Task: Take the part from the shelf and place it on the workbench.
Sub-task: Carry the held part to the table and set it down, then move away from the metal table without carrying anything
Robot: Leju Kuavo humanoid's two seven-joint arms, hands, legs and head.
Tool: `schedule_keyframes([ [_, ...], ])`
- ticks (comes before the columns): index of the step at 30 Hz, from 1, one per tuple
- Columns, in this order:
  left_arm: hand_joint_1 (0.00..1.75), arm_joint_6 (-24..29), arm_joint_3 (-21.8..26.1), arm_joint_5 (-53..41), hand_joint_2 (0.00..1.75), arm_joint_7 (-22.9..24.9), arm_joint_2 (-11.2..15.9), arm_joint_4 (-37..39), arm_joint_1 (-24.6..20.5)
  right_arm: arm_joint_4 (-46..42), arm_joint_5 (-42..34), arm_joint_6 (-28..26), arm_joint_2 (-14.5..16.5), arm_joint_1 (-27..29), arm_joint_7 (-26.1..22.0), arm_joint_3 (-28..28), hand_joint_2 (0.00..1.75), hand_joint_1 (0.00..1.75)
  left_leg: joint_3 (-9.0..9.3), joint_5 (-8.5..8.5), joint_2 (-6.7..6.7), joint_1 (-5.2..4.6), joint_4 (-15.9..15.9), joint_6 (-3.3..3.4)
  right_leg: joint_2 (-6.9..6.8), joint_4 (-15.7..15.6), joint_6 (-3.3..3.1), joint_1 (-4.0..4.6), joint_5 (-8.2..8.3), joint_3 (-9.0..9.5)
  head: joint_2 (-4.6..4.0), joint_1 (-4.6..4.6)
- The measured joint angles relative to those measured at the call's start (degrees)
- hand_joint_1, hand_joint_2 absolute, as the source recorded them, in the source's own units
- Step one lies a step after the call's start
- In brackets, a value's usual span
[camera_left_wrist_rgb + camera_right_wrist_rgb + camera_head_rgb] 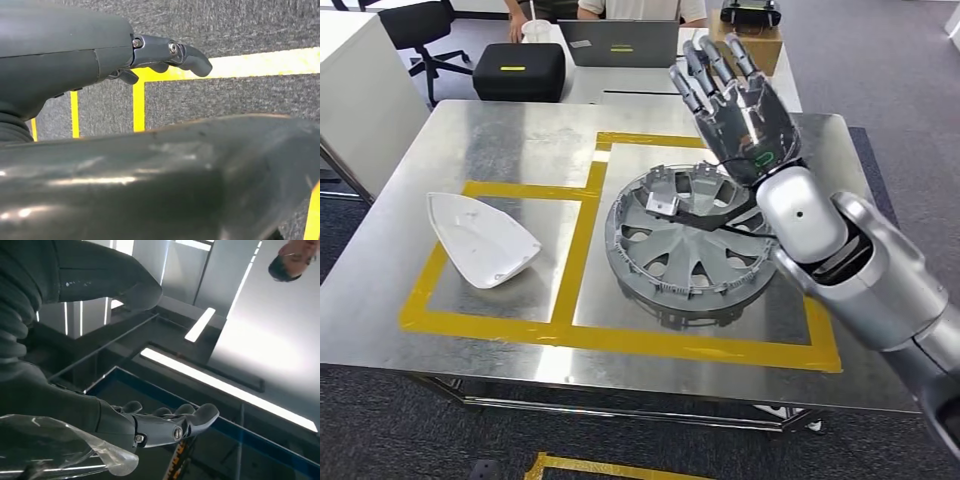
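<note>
Hubcap (pixel 690 245) lies flat on the steel workbench (pixel 509 140), inside the right yellow-taped square, with a white shell-shaped part (pixel 481 238) in the left square. The right hand (pixel 739 105) hangs above the hubcap's far edge, fingers spread, holding nothing. The left hand (pixel 171 55) hangs over carpet, fingers loosely extended, empty.

Steel workbench (pixel 509 140) w/ yellow tape boxes: grey wheel cover (pixel 682 245) fills most of the right box, white shell part (pixel 482 240) sits in the left box. Bare metal runs along the near edge, far-left corner & between the two parts. Right hand (pixel 739 100), fingers spread, hangs above the cover's far rim. Beyond the bench, black case (pixel 518 70) & laptop (pixel 622 42) crowd the far desk.
</note>
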Motion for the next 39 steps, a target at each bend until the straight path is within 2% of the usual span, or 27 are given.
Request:
schedule_keyframes([
  [4, 0.0, 0.0, 0.0, -0.3, 0.0, 0.0, -0.3, 0.0, 0.2, -6.8, 2.6, 1.4, 2.7, 8.0, -3.1, -9.9, 1.75, 0.0, -0.13, 0.01, -0.13, 0.0, 0.0, -0.01, -0.12, 0.0, -0.06, 0.01, -0.06, -0.06, 0.0, 0.04],
  [7, 0.0, 0.1, 0.0, -0.3, 0.0, 0.0, -0.3, 0.0, 0.1, -9.4, 2.9, 1.5, 3.7, 10.8, -3.6, -13.9, 1.75, 0.0, -0.11, 0.0, -0.03, -0.02, 0.0, -0.01, 0.05, 0.0, -0.04, -0.03, -0.04, -0.1, 0.0, 0.03],
  [9, 0.0, 0.1, -0.1, -0.6, 0.0, 0.0, -0.3, 0.0, 0.1, -10.8, 3.8, 0.1, 4.1, 12.1, -2.1, -15.4, 1.75, 0.0, -0.11, 0.0, -0.02, -0.04, 0.0, 0.0, 0.05, 0.0, -0.03, -0.04, -0.03, -0.12, 0.0, 0.03],
  [12, 0.0, 0.1, -0.6, -1.8, 0.0, -0.2, -0.3, 0.0, 0.2, -14.0, 5.2, -3.4, 3.3, 13.3, 4.2, -16.0, 1.75, 0.0, -0.11, 0.0, -0.01, -0.04, 0.0, 0.0, 0.05, 0.0, -0.02, -0.04, -0.02, -0.14, 0.0, 0.03],
  [15, 0.0, 0.2, -1.3, -2.8, 0.0, -0.4, -0.3, 0.0, 0.1, -17.9, 5.6, -5.4, 0.6, 14.0, 10.9, -15.6, 1.75, 0.0, -0.11, 0.0, -0.01, -0.05, 0.0, 0.0, 0.06, 0.0, -0.01, -0.06, -0.02, -0.14, 0.0, 0.03],
  [18, 0.0, 0.3, -1.9, -3.4, 0.0, -0.4, -0.3, 0.0, 0.1, -20.9, 5.7, -7.3, -2.3, 15.3, 13.9, -15.4, 1.75, 0.0, -0.12, -0.02, -0.01, -0.06, 0.0, 0.02, 0.07, 0.0, -0.01, -0.06, -0.02, -0.14, 0.0, 0.03],
  [23, 0.0, 0.7, -2.5, -4.0, 0.0, -0.4, -0.4, 0.0, 0.1, -23.4, 5.7, -9.3, -5.2, 18.3, 14.5, -15.7, 1.75, 0.0, -0.11, -0.02, 0.04, -0.06, 0.0, 0.02, 0.15, 0.0, 0.0, -0.07, -0.01, -0.15, 0.0, 0.03],
  [31, 0.0, 0.8, -3.0, -4.1, 0.0, -0.4, -0.4, 0.0, 0.1, -24.1, 5.7, -10.0, -6.2, 21.2, 14.4, -16.6, 1.75, 0.0, -0.15, -0.07, 0.05, -0.13, 0.2, 0.11, 0.18, -0.1, 0.1, -0.18, 0.09, -0.14, 0.0, 0.02],
  [36, 0.0, 0.9, -3.2, -4.3, 0.0, -0.3, -0.4, 0.0, 0.1, -24.1, 5.7, -10.0, -6.2, 22.3, 14.4, -17.0, 1.75, 0.0, -0.38, -0.31, 0.05, -0.28, 0.7, 0.52, 0.17, -0.1, 0.4, -0.32, 0.16, -0.15, 0.0, 0.02],
  [39, 0.0, 1.0, -3.2, -4.5, 0.0, -0.3, -0.4, 0.0, 0.1, -24.1, 5.7, -10.0, -6.2, 22.8, 14.4, -17.2, 1.75, 0.0, -0.51, -0.18, 0.06, -0.38, 0.7, 1.14, 0.2, -0.3, 0.99, -0.39, 0.45, -0.05, 0.0, 0.01],
])
